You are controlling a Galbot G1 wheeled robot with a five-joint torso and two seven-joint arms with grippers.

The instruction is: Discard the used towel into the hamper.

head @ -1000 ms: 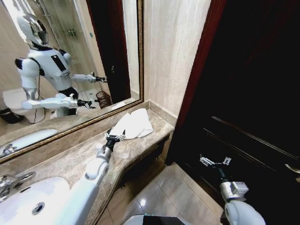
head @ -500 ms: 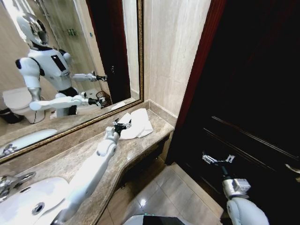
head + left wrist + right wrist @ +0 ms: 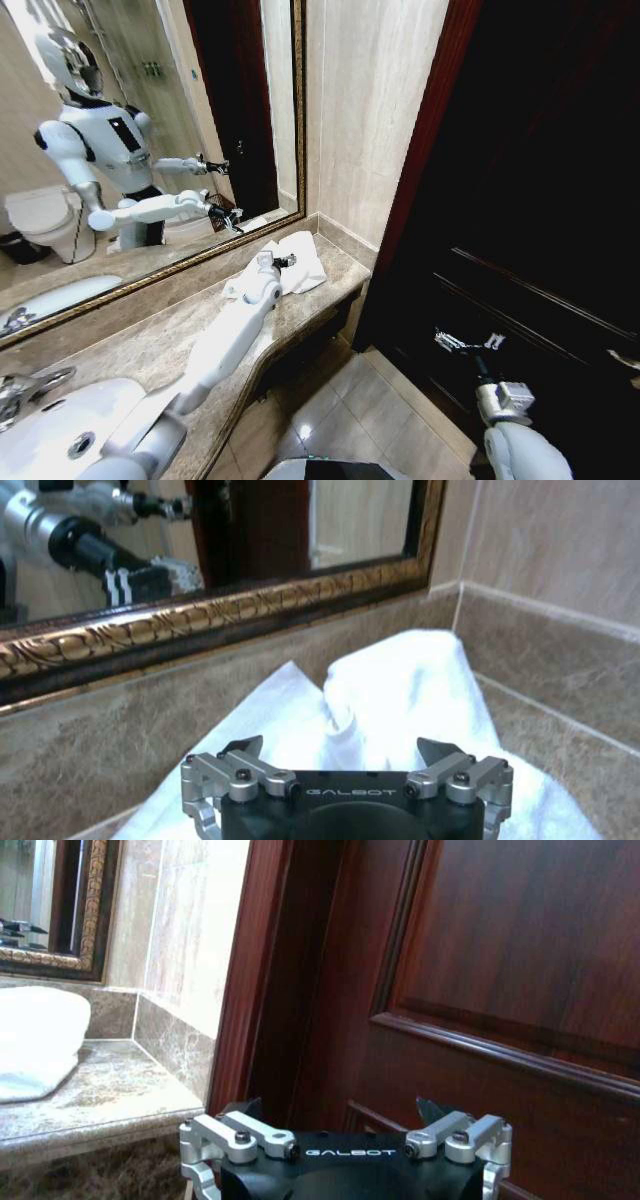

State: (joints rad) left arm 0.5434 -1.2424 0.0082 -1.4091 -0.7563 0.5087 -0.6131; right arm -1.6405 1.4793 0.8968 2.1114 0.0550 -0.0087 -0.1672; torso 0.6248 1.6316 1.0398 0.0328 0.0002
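We see the towel [image 3: 300, 262], white and soft with a terry nap, lying crumpled at the far end of the tabletop [image 3: 150, 345], near the corner where the mirror wall meets the side wall. One fold rises into a rounded hump; a flatter corner spreads toward the mirror. The tabletop is polished mottled brown marble with a curved front edge, and a white basin [image 3: 60, 430] is sunk in it at the near end.

Our left arm reaches along the tabletop, and the left end effector [image 3: 285, 262] hangs at the towel. In the left wrist view its fingers [image 3: 440, 751] stand spread apart, with the towel [image 3: 400, 697] between and beyond them, and nothing is gripped.

The mirror [image 3: 130, 120] has a carved gilt frame [image 3: 200, 619] and reflects the robot's white body.

Our right end effector [image 3: 468, 343] is held low, well apart from the tabletop, before a dark reddish panelled wooden door [image 3: 500, 975]; its fingers are spread and hold nothing. The walls are smooth beige stone tile [image 3: 370, 100].
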